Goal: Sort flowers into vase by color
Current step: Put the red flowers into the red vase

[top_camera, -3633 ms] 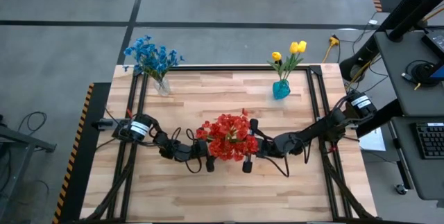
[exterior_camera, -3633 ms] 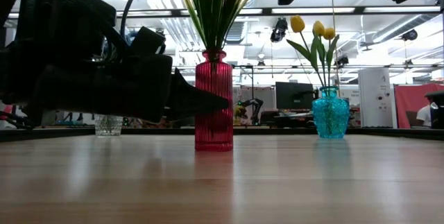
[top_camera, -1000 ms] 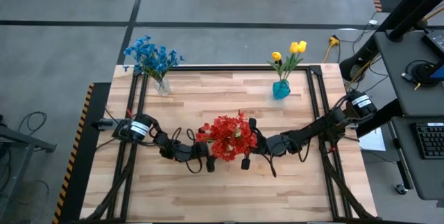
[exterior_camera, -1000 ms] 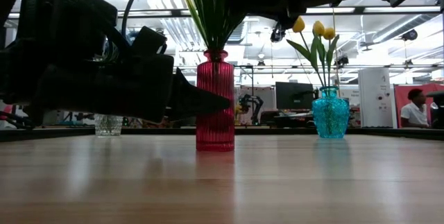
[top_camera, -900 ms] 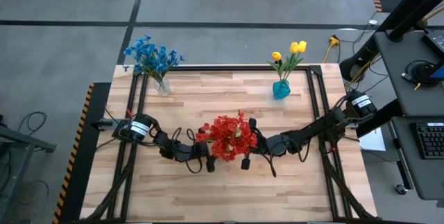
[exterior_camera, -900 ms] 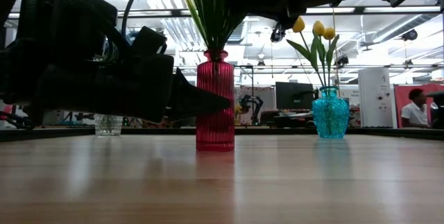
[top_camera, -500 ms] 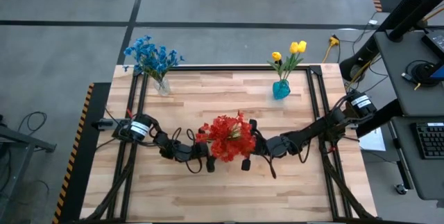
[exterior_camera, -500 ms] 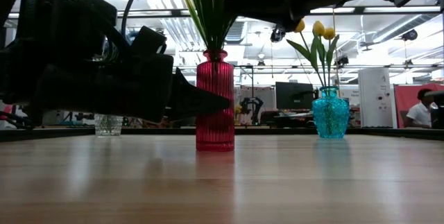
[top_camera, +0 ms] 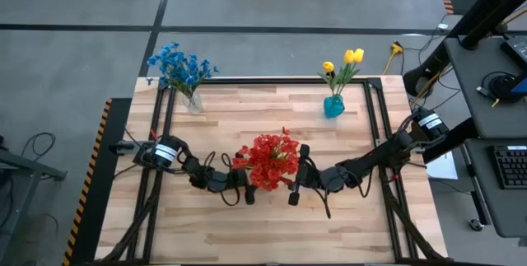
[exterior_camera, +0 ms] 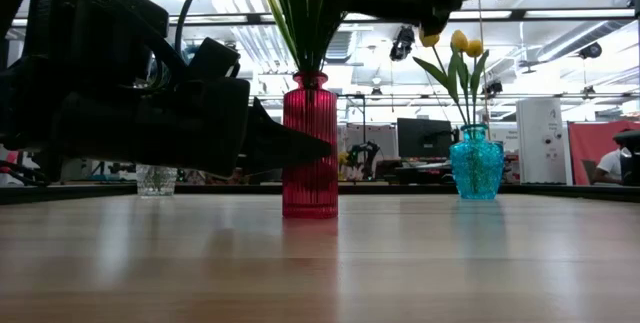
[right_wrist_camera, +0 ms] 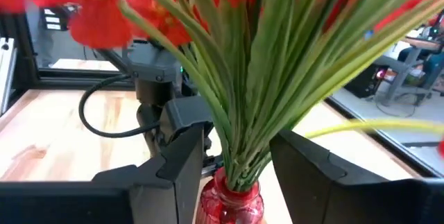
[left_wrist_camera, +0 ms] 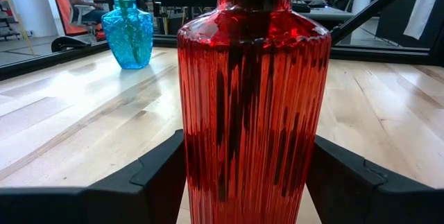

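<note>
My left hand (left_wrist_camera: 243, 182) sits low at the bottom of its wrist view, its two fingers (left_wrist_camera: 149, 175) standing on either side of the red vase (left_wrist_camera: 253, 106), close to the ribbed glass. I judge it a steadying hold around the vase's lower body; whether the pads press the glass I cannot tell for sure.

In the high view this vase stands at the centre of the worktop (top_camera: 247, 225), with my left arm reaching it from the picture's left and my right arm from the right.

My right hand (right_wrist_camera: 236, 161) is higher, at the stems above the neck. Its fingers (right_wrist_camera: 187, 154) stand apart with the bundle of green stems between them, so I read it as open around the stems, not gripping. The red flowers (top_camera: 270, 159) stand upright in the vase, stems running near vertical, blooms fanned over the top. So the thing lies directly between my right fingers, and its long axis points straight up.

Farther back, at the upper right of the high view, the yellow flowers (top_camera: 344, 64) stand in the blue vase (top_camera: 333, 106). At the upper left, the blue flowers (top_camera: 177, 64) stand in a clear vase (top_camera: 193, 102).
</note>
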Robot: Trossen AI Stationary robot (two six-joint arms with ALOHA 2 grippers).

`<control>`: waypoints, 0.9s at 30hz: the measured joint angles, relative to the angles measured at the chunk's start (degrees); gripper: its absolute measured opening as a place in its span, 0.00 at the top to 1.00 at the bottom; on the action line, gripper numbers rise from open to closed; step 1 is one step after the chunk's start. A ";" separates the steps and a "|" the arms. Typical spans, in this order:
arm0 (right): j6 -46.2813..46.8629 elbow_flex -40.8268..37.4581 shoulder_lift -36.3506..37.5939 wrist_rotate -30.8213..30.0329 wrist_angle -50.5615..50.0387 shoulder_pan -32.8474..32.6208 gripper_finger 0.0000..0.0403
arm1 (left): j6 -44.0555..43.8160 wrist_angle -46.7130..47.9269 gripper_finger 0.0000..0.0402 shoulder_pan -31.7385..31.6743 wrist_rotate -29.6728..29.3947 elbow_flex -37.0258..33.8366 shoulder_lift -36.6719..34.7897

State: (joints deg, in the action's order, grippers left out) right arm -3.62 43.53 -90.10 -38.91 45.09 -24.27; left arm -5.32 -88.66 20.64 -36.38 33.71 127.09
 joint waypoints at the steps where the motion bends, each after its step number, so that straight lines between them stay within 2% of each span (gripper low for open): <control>1: -0.28 0.00 0.29 -0.29 0.01 -0.13 0.61 | 0.00 0.00 0.42 -0.01 0.00 -0.02 0.00; 13: -1.32 0.02 1.16 0.34 1.77 -0.11 0.70 | -0.08 -0.02 0.42 0.00 0.00 -0.07 0.01; 23: -0.45 0.02 1.05 0.36 2.14 -0.09 0.91 | -0.09 -0.02 0.42 0.00 0.00 -0.07 0.01; 27: -0.45 0.04 1.05 0.36 1.92 -0.09 0.97 | -0.09 -0.02 0.42 0.00 0.00 -0.08 0.01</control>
State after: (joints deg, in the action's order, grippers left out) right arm -4.07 43.57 -89.06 -38.54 47.01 -24.36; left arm -5.41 -88.68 20.64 -36.38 33.63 127.10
